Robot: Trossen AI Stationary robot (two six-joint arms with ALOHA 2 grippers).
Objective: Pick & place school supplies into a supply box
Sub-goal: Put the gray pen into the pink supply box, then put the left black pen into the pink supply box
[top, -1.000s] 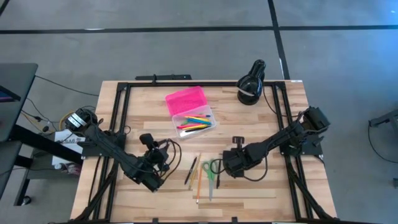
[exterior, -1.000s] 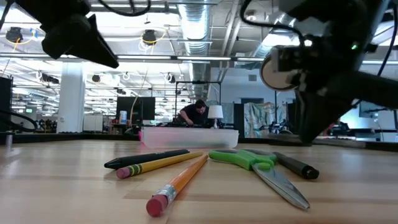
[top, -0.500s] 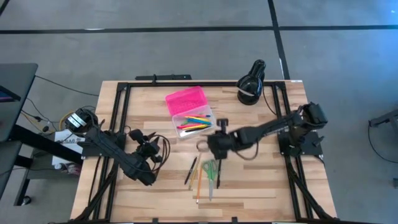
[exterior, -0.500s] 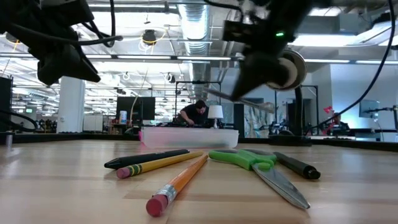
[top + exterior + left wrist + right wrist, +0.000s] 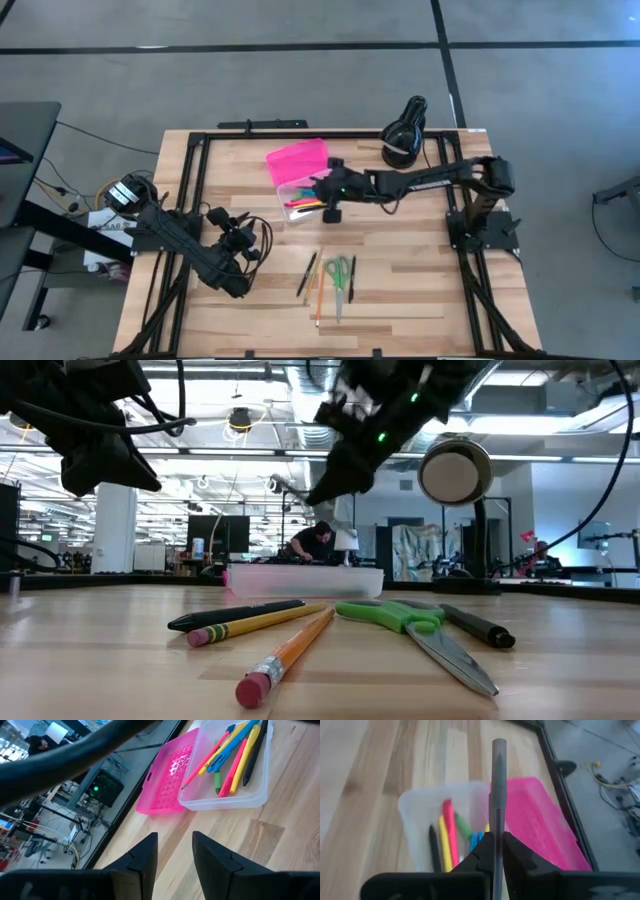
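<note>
1. Over the box, the right gripper is clamped on a grey pen, which points out past the clear base toward the pink lid.
2. Done well, the step means lowering the pen until it lies along the pens already inside (not across the rim), then letting go.
3. Near the table's left edge, the left gripper waits, fingers apart and empty.
4. Scissors and pencils lie on the table near the front.

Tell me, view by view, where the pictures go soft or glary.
Low view: the eraser-tipped orange pencil is soft up close, and bright ceiling lights leave the right tool a silhouette. Right wrist view: the grey pen it clamps and the supply box beyond are blurred. Left wrist view: glare on the pink lid.
</note>
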